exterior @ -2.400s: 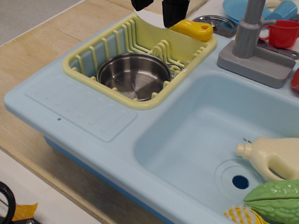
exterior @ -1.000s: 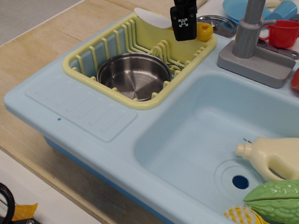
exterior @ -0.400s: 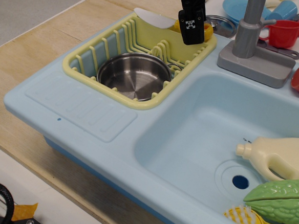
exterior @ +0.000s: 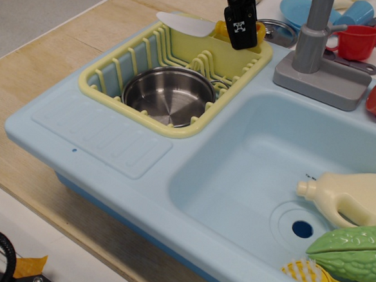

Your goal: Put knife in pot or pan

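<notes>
My black gripper (exterior: 241,30) is shut on the yellow handle of the knife (exterior: 183,24) and holds it above the far rim of the yellow dish rack (exterior: 101,86). The whitish blade points left, level, clear of the rack. Most of the handle is hidden behind the gripper. The shiny steel pot (exterior: 168,96) sits in the rack's near part, below and to the near left of the knife.
The rack sits in the left bay of a light blue toy sink (exterior: 110,148). A grey faucet (exterior: 320,53) stands right of the gripper. A cream bottle (exterior: 352,197), green vegetable (exterior: 354,253) and yellow scrub brush (exterior: 314,279) lie in the basin. Cups and plates are at the back right.
The gripper came down, closed on the knife's handle at the rack's far corner, and has lifted it; the blade now sits higher and further left.
</notes>
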You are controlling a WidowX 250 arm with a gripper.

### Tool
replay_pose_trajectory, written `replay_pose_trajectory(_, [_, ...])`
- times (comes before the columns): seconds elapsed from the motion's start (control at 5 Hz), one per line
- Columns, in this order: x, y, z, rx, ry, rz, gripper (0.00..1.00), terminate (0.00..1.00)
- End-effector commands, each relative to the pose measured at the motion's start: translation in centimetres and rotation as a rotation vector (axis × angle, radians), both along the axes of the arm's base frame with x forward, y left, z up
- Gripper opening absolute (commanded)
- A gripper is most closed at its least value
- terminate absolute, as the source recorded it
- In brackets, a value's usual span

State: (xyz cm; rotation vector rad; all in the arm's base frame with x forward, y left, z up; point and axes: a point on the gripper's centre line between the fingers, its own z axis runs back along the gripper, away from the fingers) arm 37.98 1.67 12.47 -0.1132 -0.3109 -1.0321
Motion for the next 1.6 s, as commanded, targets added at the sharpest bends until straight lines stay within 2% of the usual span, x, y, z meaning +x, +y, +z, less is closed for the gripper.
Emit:
replay_pose_trajectory(0.0, [-0.6,-0.2,2.5,0.046,-0.018,0.032,0.00,0.00])
replay_pose_trajectory(0.2, [-2.2,-0.1,3.5,0.080,0.000,0.086,0.00,0.00])
replay_pose_trajectory(0.4, [-4.4,0.3,3.8,0.079,0.038,0.173,0.00,0.00])
replay_pose_trajectory(0.6, [-5.6,0.5,3.3,0.059,0.060,0.223,0.00,0.00])
replay_pose_trajectory(0.8, [-6.0,0.6,2.7,0.037,0.121,0.258,0.00,0.00])
replay_pose_trajectory(1.0, [-6.2,0.6,2.5,0.042,0.118,0.271,1.00,0.00])
replay_pose_trajectory(1.2, [-6.2,0.6,2.5,0.042,0.118,0.271,1.00,0.00])
replay_pose_trajectory(1.4, [-6.2,0.6,2.5,0.042,0.118,0.271,1.00,1.00])
